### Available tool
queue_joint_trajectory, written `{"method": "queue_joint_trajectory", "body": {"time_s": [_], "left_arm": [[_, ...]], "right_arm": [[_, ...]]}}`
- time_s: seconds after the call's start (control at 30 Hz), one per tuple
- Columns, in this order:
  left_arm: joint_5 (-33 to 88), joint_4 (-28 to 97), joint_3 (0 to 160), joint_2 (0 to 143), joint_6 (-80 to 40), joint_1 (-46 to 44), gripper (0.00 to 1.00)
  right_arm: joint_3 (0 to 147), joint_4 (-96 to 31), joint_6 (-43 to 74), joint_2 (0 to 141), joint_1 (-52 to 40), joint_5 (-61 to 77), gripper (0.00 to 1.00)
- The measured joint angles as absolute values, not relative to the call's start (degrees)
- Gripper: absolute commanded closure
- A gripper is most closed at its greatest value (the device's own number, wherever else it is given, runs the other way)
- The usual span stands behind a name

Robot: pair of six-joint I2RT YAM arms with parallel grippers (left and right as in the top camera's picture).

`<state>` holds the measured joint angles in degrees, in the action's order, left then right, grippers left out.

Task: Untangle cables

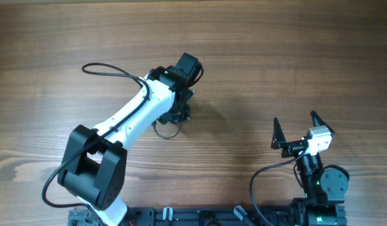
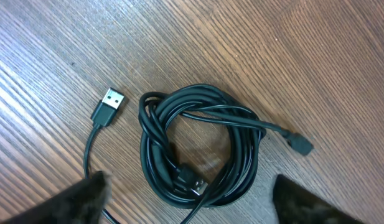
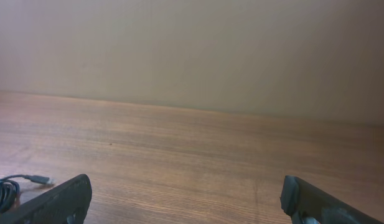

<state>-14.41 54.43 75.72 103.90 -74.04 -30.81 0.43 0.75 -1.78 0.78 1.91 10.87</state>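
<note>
**A:** From overhead, where are the cables (image 1: 167, 133)?

**B:** Mostly hidden. The left gripper (image 1: 178, 115) hangs over them near the middle of the table (image 1: 275, 56), and only a thin loop shows beside the arm.

**A:** And the left wrist view?

**B:** That one shows them plainly: a round coil of black cables (image 2: 246, 158) flat on the wood. A USB plug (image 2: 111, 102) lies just outside the coil to the left, a small plug (image 2: 300, 145) pokes out on the right, and another plug (image 2: 195, 183) sits inside the ring. The left gripper (image 2: 195, 202) is spread wide, with one of its fingers (image 2: 79, 199) at each lower corner, and it holds nothing.

**A:** What about the right arm?

**B:** Overhead, the right gripper (image 1: 298, 129) sits well apart from the coil at the right of the table, jaws splayed in a V and empty. Its own camera confirms this: the right gripper (image 3: 192, 205) is open over bare wood. The cables (image 3: 5, 186) appear there only as a dark sliver at the far left edge.
</note>
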Motion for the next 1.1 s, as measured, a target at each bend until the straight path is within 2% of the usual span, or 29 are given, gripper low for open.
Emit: {"method": "queue_joint_trajectory", "body": {"time_s": [0.07,0.17,0.43,0.67,0.77,0.87,0.93,0.97,1.0,1.1], "left_arm": [[-14.22,54.43,75.72,103.90,-73.82,-30.81,0.09],[-14.22,53.95,75.72,103.90,-71.94,-30.81,0.11],[-14.26,53.54,75.72,103.94,-64.47,-30.81,0.34],[-14.28,53.12,75.72,103.94,-56.34,-30.52,0.34],[-14.28,53.12,75.72,103.94,-51.57,-28.73,0.39],[-14.20,52.95,75.72,103.94,-47.51,-25.89,0.39],[-12.62,52.01,75.75,103.94,-40.40,-24.12,0.41],[-10.41,51.59,75.75,103.94,-34.37,-23.33,0.47],[-9.17,51.62,75.75,103.94,-30.57,-23.11,0.48],[-6.79,51.53,75.75,103.94,-22.81,-23.14,0.53]], "right_arm": [[0.43,0.75,-1.78,0.78,1.91,10.85,0.00],[0.43,0.75,-1.78,0.78,1.91,10.87,0.00],[0.43,0.75,-1.78,0.78,1.91,10.87,0.00],[0.43,0.75,-1.78,0.78,1.91,10.87,0.00],[0.43,0.75,-1.78,0.78,1.91,10.87,0.00],[0.45,0.75,-1.78,0.78,1.91,10.87,0.00],[0.43,0.75,-1.78,0.78,1.91,10.87,0.00],[0.43,0.75,-1.78,0.78,1.91,10.87,0.00],[0.43,0.75,-1.78,0.78,1.91,10.87,0.00],[0.43,0.75,-1.78,0.78,1.91,10.85,0.00]]}}
